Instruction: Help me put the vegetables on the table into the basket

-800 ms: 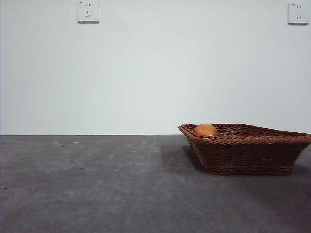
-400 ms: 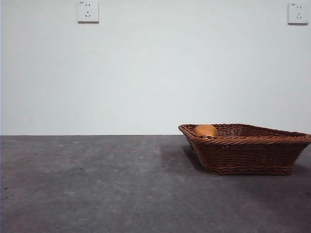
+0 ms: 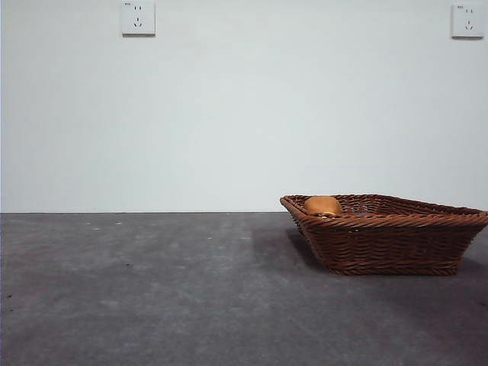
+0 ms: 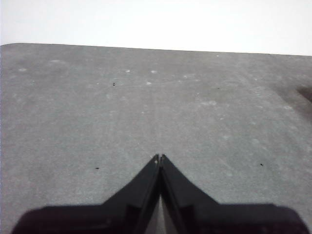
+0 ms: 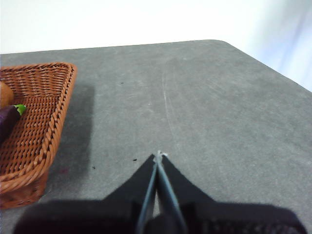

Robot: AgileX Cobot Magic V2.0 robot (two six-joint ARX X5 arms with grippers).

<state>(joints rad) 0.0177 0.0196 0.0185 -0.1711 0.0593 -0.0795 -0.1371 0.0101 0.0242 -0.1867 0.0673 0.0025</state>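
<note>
A brown woven wicker basket (image 3: pixel 389 232) sits on the mottled dark grey table (image 3: pixel 152 290) before a white wall with two sockets (image 3: pixel 138 17), holding the orange-brown potato (image 3: pixel 322 204) and purple eggplant (image 5: pixel 9 120). The left gripper (image 4: pixel 160 157) and right gripper (image 5: pixel 159 155) hover closed and empty.

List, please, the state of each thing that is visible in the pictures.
basket: upright on the table
potato: inside the basket
eggplant: lying inside the basket
left gripper: jaws shut, holding nothing
right gripper: jaws shut, holding nothing
</note>
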